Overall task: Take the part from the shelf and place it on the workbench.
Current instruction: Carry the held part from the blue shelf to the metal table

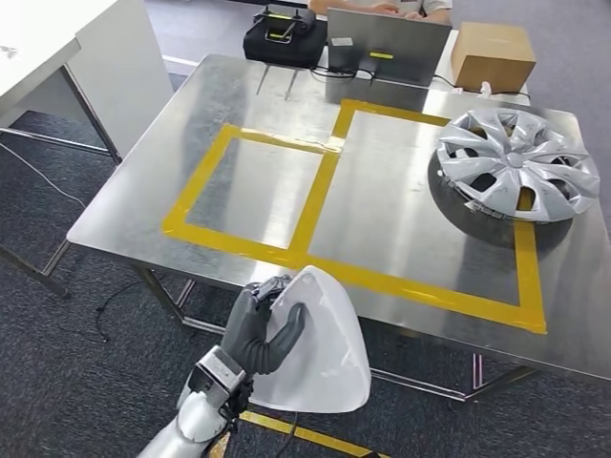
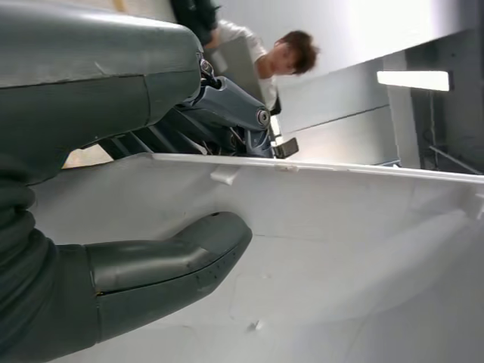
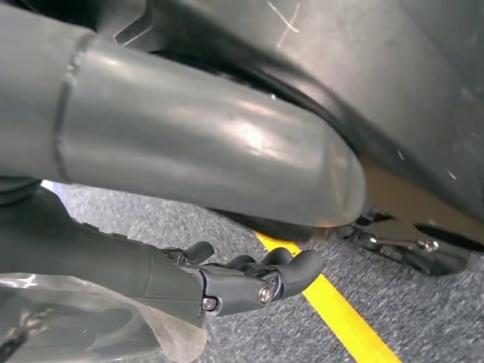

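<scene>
My left hand (image 1: 256, 329) holds the part (image 1: 325, 353), a white curved plastic shell, with the thumb across its face and the fingers behind its upper edge. The part hangs over the floor, just short of the steel workbench's (image 1: 404, 210) near edge, below the left yellow-taped rectangle (image 1: 252, 186). In the left wrist view the thumb (image 2: 171, 265) presses on the white shell (image 2: 342, 249) and the dark fingers (image 2: 228, 113) hook over its rim. My right hand (image 3: 188, 166) hangs by my body above the carpet, holding nothing, its fingers loosely bent.
A silver hubcap (image 1: 517, 162) lies on the bench's far right corner. A cardboard box (image 1: 494, 54), a grey laptop (image 1: 386, 48) and a black case (image 1: 284, 38) line the far edge, where a person (image 1: 389, 8) sits. A white table (image 1: 72, 57) stands at left. A yellow line (image 3: 336, 318) marks the floor.
</scene>
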You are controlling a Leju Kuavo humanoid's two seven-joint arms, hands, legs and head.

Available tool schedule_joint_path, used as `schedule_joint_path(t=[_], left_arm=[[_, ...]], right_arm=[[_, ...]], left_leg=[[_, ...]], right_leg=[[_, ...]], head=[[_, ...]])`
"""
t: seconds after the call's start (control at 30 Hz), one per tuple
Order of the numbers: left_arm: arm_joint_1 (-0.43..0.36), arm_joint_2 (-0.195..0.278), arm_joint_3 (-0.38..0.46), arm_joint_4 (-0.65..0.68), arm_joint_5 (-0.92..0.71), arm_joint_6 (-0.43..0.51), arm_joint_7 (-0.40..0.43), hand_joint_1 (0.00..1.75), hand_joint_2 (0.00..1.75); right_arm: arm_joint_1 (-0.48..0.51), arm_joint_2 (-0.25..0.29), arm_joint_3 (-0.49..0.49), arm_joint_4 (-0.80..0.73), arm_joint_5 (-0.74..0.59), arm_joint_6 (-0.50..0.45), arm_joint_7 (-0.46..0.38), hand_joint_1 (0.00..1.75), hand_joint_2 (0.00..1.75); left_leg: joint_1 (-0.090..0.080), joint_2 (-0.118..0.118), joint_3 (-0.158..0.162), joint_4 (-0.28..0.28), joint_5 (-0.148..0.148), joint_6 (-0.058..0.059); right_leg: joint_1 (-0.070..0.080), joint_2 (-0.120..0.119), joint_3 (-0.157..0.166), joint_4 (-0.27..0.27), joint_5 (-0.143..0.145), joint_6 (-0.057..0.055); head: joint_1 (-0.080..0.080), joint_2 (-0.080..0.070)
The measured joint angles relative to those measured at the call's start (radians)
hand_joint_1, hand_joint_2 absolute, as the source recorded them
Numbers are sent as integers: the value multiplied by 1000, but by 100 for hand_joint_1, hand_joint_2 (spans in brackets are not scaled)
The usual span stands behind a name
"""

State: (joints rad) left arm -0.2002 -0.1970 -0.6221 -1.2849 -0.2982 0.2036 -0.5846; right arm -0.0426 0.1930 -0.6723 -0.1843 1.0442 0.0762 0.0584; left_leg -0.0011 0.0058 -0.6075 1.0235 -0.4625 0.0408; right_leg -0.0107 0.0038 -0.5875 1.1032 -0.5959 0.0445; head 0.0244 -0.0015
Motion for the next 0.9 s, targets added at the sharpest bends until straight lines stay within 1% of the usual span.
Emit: schedule_joint_path(t=[0.07, 0.1, 0.13, 0.17, 0.2, 0.23, 0.27, 0.3, 0.33, 0.37, 0.4, 0.43, 0.47, 0.5, 0.53, 0.57, 0.6, 0.63, 0.67, 0.7, 0.73, 0.77, 0.8, 0.83, 0.9], left_arm=[[-46, 2, -10, 7, -77, 30, 21, 175, 175], [-69, 3, -13, 13, -107, 39, 32, 175, 175], [-92, 3, -15, 21, -131, 47, 42, 175, 175], [-115, 3, -17, 29, -146, 52, 49, 175, 175], [-133, 3, -18, 34, -153, 55, 53, 175, 175], [-147, 2, -19, 38, -155, 57, 55, 175, 175], [-157, 2, -19, 41, -155, 59, 57, 175, 175], [-164, 2, -19, 44, -157, 60, 58, 175, 175], [-169, 2, -19, 46, -162, 62, 60, 175, 175], [-175, 2, -22, 49, -175, 67, 63, 175, 175], [-182, 2, -26, 52, -197, 76, 68, 175, 175], [-193, 2, -32, 57, -230, 90, 77, 175, 175], [-208, 2, -38, 64, -265, 106, 87, 175, 175], [-227, 2, -43, 75, -295, 119, 98, 175, 175], [-248, 3, -47, 91, -318, 128, 108, 175, 175], [-269, 4, -49, 107, -332, 131, 116, 175, 175], [-288, 5, -52, 123, -340, 130, 123, 175, 175], [-305, 6, -54, 137, -349, 129, 130, 175, 175], [-322, 6, -56, 147, -358, 129, 136, 175, 175], [-340, 6, -58, 155, -369, 130, 144, 175, 175], [-359, 6, -60, 164, -384, 133, 152, 175, 175], [-379, 6, -62, 174, -404, 141, 161, 175, 175], [-399, 5, -64, 187, -430, 153, 172, 175, 175], [-417, 3, -66, 202, -462, 168, 185, 175, 175], [-455, -3, -76, 239, -551, 202, 217, 175, 175]], right_arm=[[-3, 0, 2, 0, 14, 6, -1, 0, 0], [-4, 0, 3, 0, 21, 8, -1, 0, 0], [-4, 0, 5, 0, 28, 11, -2, 0, 0], [-5, 0, 7, 0, 32, 12, -2, 0, 0], [-6, 0, 8, 0, 34, 13, -3, 0, 0], [-8, 0, 10, 0, 35, 14, -3, 0, 0], [-10, 0, 10, 0, 36, 14, -3, 0, 0], [-13, 0, 11, 0, 36, 14, -3, 0, 0], [-14, 0, 11, 0, 37, 15, -3, 0, 0], [-15, 0, 12, 0, 38, 16, -4, 0, 0], [-15, 0, 12, 0, 40, 17, -5, 0, 0], [-15, 0, 13, 0, 42, 18, -7, 0, 0], [-16, 0, 15, 0, 45, 20, -9, 0, 0], [-18, 0, 16, 0, 48, 21, -12, 0, 0], [-20, 1, 18, 0, 50, 22, -14, 0, 0], [-22, 1, 19, 0, 52, 24, -16, 0, 0], [-23, 1, 20, 0, 54, 26, -16, 0, 0], [-23, 1, 21, 0, 57, 28, -15, 0, 0], [-23, 1, 23, 0, 60, 29, -13, 0, 0], [-23, 2, 25, 0, 64, 29, -7, 0, 0], [-23, 3, 27, 0, 69, 28, 0, 0, 0], [-23, 5, 29, 0, 74, 28, 9, 0, 0], [-23, 7, 31, 0, 79, 28, 17, 0, 0], [-23, 9, 33, 0, 83, 29, 23, 0, 0], [-23, 11, 35, 0, 93, 30, 31, 0, 0]], left_leg=[[0, 10, 0, -1, -2, 4], [0, 16, 1, 0, -4, 5], [1, 23, 3, 0, -6, 4], [1, 30, 6, 0, -9, 3], [2, 38, 10, 0, -12, 0], [0, 46, 15, 1, -17, -4], [-3, 54, 19, 3, -21, -9], [-7, 63, 22, 4, -24, -14], [-11, 72, 24, 5, -26, -17], [-12, 83, 25, 6, -28, -20], [-11, 89, 27, 6, -31, -23], [-8, 81, 26, 14, -40, -28], [-5, 64, 18, 37, -57, -33], [-1, 41, -1, 81, -83, -38], [1, 21, -28, 144, -113, -42], [3, 11, -59, 211, -140, -43], [3, 8, -85, 263, -155, -44], [3, 7, -98, 284, -151, -43], [3, 6, -94, 268, -127, -40], [3, 3, -75, 217, -88, -36], [2, -3, -50, 152, -50, -30], [1, -10, -26, 93, -21, -25], [0, -16, -9, 49, -7, -21], [-1, -20, -3, 28, -7, -19], [-2, -20, 0, 14, -11, -14]], right_leg=[[-2, -1, -72, 127, -52, 7], [-2, -1, -100, 171, -59, 10], [-3, -3, -114, 181, -46, 12], [-3, -7, -107, 151, -13, 14], [-3, -18, -83, 89, 30, 15], [-1, -42, -53, 21, 65, 15], [1, -61, -27, -35, 90, 10], [3, -75, -12, -68, 102, 5], [6, -79, -7, -79, 102, -1], [7, -67, -7, -81, 104, -9], [6, -55, -8, -82, 106, -15], [4, -44, -8, -83, 107, -20], [2, -33, -7, -84, 109, -27], [0, -22, -6, -84, 110, -32], [0, -10, -6, -84, 110, -36], [0, 3, -6, -84, 111, -39], [0, 17, -6, -84, 111, -40], [0, 29, -5, -84, 111, -40], [0, 39, -4, -84, 111, -40], [0, 49, -2, -83, 111, -40], [0, 56, -1, -83, 110, -39], [1, 62, -1, -82, 110, -37], [2, 66, -3, -81, 110, -34], [2, 67, -7, -81, 110, -29], [0, 66, -13, -83, 111, -17]], head=[[2, 0], [2, 0], [2, 0], [3, 0], [3, 0], [3, 0], [4, 0], [3, 0], [2, 0], [2, 0], [1, 0], [0, 0], [-1, 0], [-2, 0], [-2, 0], [-2, 0], [-3, 0], [-3, 0], [-3, 0], [-3, 0], [-2, 0], [-2, 0], [-2, 0], [-2, 0], [-2, 0]])
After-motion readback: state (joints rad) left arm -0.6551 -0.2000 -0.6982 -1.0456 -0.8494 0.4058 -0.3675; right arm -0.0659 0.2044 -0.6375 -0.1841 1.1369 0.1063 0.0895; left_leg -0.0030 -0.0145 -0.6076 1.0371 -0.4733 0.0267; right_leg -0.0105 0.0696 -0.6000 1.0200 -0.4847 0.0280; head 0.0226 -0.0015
